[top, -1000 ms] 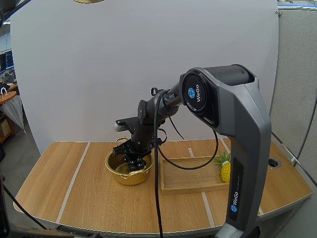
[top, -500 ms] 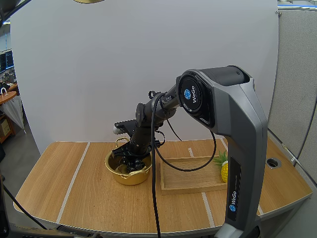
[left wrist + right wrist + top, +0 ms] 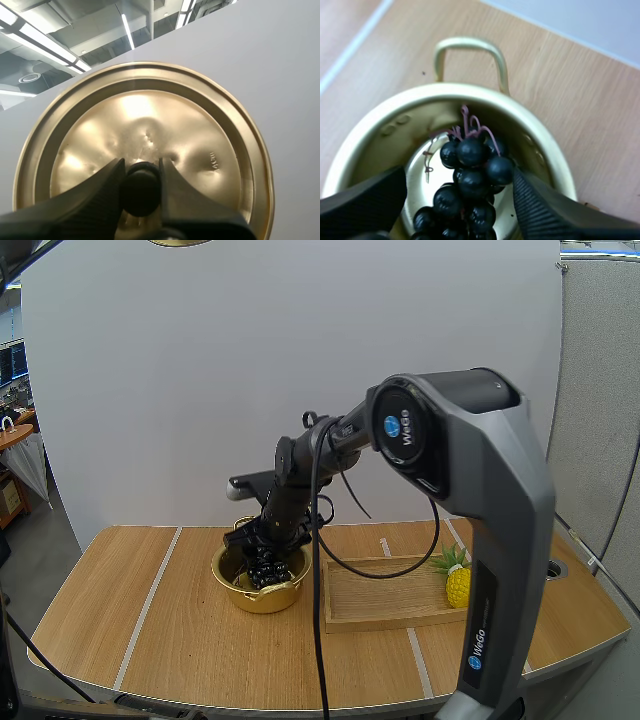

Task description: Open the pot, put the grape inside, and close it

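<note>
The gold pot (image 3: pixel 240 592) stands open at the table's middle left. A bunch of dark grapes (image 3: pixel 265 566) sits inside it. My right gripper (image 3: pixel 262 548) hangs just above the bunch. In the right wrist view the pot's rim (image 3: pixel 470 92) rings the grapes (image 3: pixel 470 185), and my right gripper (image 3: pixel 460 175) is open, its fingers standing apart on either side of the bunch. The gold lid (image 3: pixel 180 243) is held high above the table. In the left wrist view my left gripper (image 3: pixel 141 170) is shut on the lid's black knob (image 3: pixel 141 195), with the lid (image 3: pixel 200 130) behind it.
A wooden tray (image 3: pixel 385 595) lies just right of the pot. A small yellow pineapple (image 3: pixel 456 582) stands at the tray's right end. White tape lines cross the tabletop, and a round hole (image 3: pixel 552 567) sits near its right edge.
My right gripper dipped lower into the pot and has since risen a little. The grapes stay in the pot. The lid has not moved.
</note>
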Available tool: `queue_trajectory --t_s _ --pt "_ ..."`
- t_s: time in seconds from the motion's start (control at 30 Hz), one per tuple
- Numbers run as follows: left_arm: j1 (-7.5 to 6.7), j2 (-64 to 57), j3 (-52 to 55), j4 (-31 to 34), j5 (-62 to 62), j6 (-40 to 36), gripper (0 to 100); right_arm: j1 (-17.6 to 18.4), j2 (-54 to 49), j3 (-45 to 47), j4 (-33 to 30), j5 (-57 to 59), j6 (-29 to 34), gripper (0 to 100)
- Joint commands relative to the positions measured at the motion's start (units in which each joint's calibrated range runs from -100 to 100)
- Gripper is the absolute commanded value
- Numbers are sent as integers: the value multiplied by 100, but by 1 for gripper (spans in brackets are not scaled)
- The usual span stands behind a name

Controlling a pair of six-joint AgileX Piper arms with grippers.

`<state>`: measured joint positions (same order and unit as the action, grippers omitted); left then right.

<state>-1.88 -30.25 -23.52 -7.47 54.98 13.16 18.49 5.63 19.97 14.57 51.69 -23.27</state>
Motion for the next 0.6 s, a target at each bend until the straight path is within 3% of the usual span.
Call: queue_trajectory --t_s 0.0,0.43,0.57 --pt "-17 -35 -56 -4 -274 -43 0 7 -509 -25 10 311 -20 100" --pt "-17 -35 -56 -4 -274 -43 0 7 -1780 -25 21 1908 96 100" --pt "-17 -35 -56 -4 -274 -43 0 7 -2362 337 21 1949 96 100"
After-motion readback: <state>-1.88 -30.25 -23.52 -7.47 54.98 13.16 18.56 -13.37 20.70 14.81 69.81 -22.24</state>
